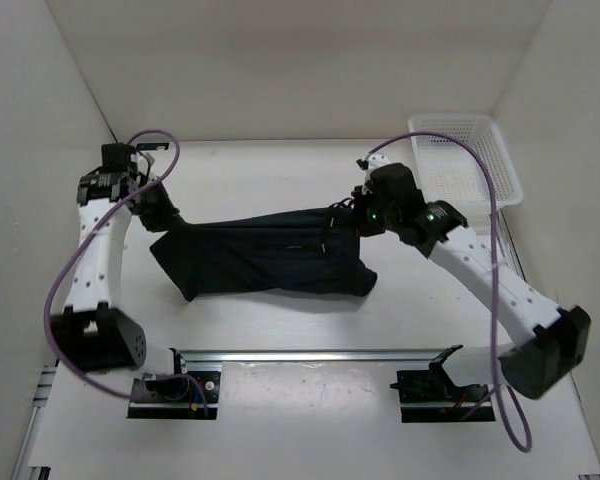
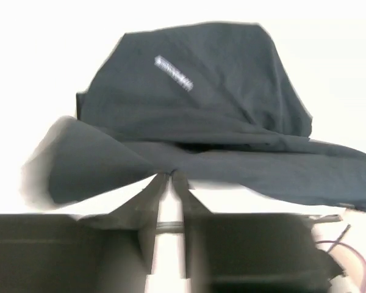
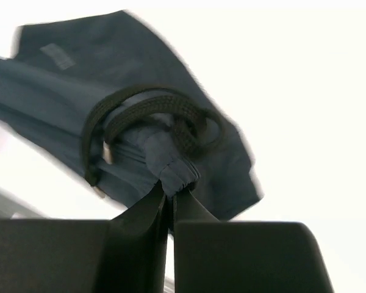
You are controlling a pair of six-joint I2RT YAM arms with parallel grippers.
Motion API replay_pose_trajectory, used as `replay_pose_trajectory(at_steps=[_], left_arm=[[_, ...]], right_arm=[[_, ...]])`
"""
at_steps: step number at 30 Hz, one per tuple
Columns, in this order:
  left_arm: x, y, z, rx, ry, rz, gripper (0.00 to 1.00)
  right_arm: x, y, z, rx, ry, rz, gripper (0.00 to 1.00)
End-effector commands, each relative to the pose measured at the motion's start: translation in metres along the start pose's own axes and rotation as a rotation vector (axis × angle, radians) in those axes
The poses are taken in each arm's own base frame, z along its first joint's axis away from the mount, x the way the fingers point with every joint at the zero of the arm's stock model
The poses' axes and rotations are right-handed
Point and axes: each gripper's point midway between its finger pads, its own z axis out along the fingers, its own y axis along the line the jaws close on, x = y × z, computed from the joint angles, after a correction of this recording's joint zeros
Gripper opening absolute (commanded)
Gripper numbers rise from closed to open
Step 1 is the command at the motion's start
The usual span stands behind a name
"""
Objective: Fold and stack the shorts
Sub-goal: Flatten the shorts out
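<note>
We hold the shorts (image 1: 270, 258) at both ends, spread across the middle of the table (image 1: 290, 325).
Our left gripper (image 2: 165, 178) pinches a fold of cloth at the left end, its fingers (image 2: 147, 204) almost pressed together. Our right gripper (image 3: 169, 190) is clamped on the bunched waistband (image 3: 171, 166) at the right end, where the drawstring (image 3: 149, 108) lies in loose loops. A white basket (image 1: 465, 160) stands in the far right corner, apart from the shorts.

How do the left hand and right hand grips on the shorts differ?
The left hand pinches a flat cloth corner of the shorts; the right hand pinches a gathered bunch by the black drawstring. The left hand holds their left end, the right hand their right end. Both are shut on cloth.
</note>
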Motion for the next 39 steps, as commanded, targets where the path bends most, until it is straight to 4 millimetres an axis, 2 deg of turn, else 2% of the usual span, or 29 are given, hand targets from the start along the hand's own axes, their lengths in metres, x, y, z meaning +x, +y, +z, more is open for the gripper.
replay_pose_trajectory(at_steps=[1,2,3,4,5,7,9,10,11,12,13,14,15,16,17,18,19,21,24,25,27,29,30,32,34,36,37,38,39], left_arm=[[-0.037,-0.016,0.032,0.042,-0.011,0.039,0.4],[-0.041,-0.018,0.042,0.051,0.015,0.033,0.56],[-0.04,-0.012,0.068,0.031,0.093,0.02,0.7],[-0.051,-0.015,0.07,0.034,0.087,0.022,0.78],[-0.052,-0.014,0.076,0.027,0.105,0.016,0.88],[-0.052,-0.014,0.082,0.011,0.128,0.026,0.91],[-0.054,-0.012,0.077,-0.007,0.104,0.032,0.91],[-0.053,-0.012,0.069,-0.011,0.087,0.037,0.91],[-0.05,-0.007,0.072,-0.022,0.079,0.038,0.88],[-0.047,-0.005,0.073,-0.022,0.079,0.038,0.83],[-0.044,-0.004,0.074,-0.022,0.079,0.038,0.63],[-0.033,0.002,0.079,-0.031,0.103,0.032,0.51],[-0.032,0.004,0.085,-0.031,0.102,0.032,0.42],[-0.027,0.007,0.089,-0.035,0.112,0.029,0.39],[-0.016,0.017,0.103,-0.066,0.162,0.004,0.39],[-0.014,0.023,0.109,-0.087,0.169,-0.008,0.51],[-0.009,0.029,0.116,-0.109,0.191,-0.023,0.59],[0.0,0.036,0.132,-0.124,0.222,-0.045,0.81],[0.01,0.043,0.147,-0.13,0.253,-0.074,0.84],[0.014,0.042,0.148,-0.123,0.265,-0.078,0.84],[0.019,0.047,0.157,-0.131,0.284,-0.083,0.84],[0.027,0.051,0.162,-0.142,0.305,-0.1,0.8],[0.024,0.052,0.164,-0.145,0.29,-0.095,0.79],[0.035,0.059,0.173,-0.162,0.326,-0.114,0.75],[0.041,0.058,0.175,-0.15,0.351,-0.123,0.64],[0.045,0.063,0.184,-0.155,0.362,-0.126,0.42],[0.05,0.063,0.184,-0.15,0.375,-0.131,0.23],[0.05,0.063,0.184,-0.15,0.375,-0.131,0.16],[0.05,0.063,0.184,-0.15,0.375,-0.131,0.1]], right_arm=[[-0.012,-0.044,0.042,0.055,0.075,0.053,0.0],[-0.017,-0.049,0.054,0.044,0.084,0.071,0.0],[-0.021,-0.063,0.064,0.065,0.102,0.098,0.02],[-0.021,-0.069,0.074,0.081,0.13,0.121,0.15],[-0.027,-0.077,0.093,0.09,0.157,0.139,0.45],[-0.018,-0.085,0.103,0.128,0.22,0.193,0.52],[-0.015,-0.093,0.104,0.165,0.219,0.242,0.68],[-0.014,-0.094,0.099,0.18,0.212,0.254,0.68],[-0.019,-0.098,0.09,0.194,0.18,0.271,0.68],[-0.005,-0.104,0.088,0.228,0.202,0.286,0.68],[-0.007,-0.106,0.082,0.232,0.176,0.315,0.68],[-0.004,-0.11,0.078,0.242,0.177,0.333,0.67],[0.006,-0.111,0.079,0.246,0.19,0.334,0.65],[0.01,-0.11,0.077,0.227,0.202,0.345,0.58],[0.011,-0.104,0.076,0.188,0.204,0.35,0.55],[0.015,-0.1,0.077,0.168,0.218,0.354,0.52],[0.022,-0.096,0.078,0.147,0.239,0.359,0.51],[0.03,-0.089,0.081,0.104,0.273,0.37,0.53],[0.049,-0.087,0.092,0.081,0.332,0.386,0.62],[0.053,-0.085,0.095,0.067,0.351,0.392,0.69],[0.06,-0.085,0.099,0.052,0.373,0.408,0.71],[0.073,-0.085,0.102,0.051,0.403,0.425,0.71],[0.073,-0.083,0.102,0.042,0.405,0.427,0.71],[0.084,-0.082,0.105,0.032,0.435,0.446,0.71],[0.09,-0.081,0.109,0.029,0.448,0.461,0.69],[0.093,-0.08,0.113,0.016,0.448,0.463,0.62],[0.093,-0.078,0.113,0.006,0.451,0.465,0.59],[0.093,-0.076,0.113,-0.005,0.453,0.468,0.56],[0.096,-0.075,0.115,-0.013,0.467,0.473,0.48]])
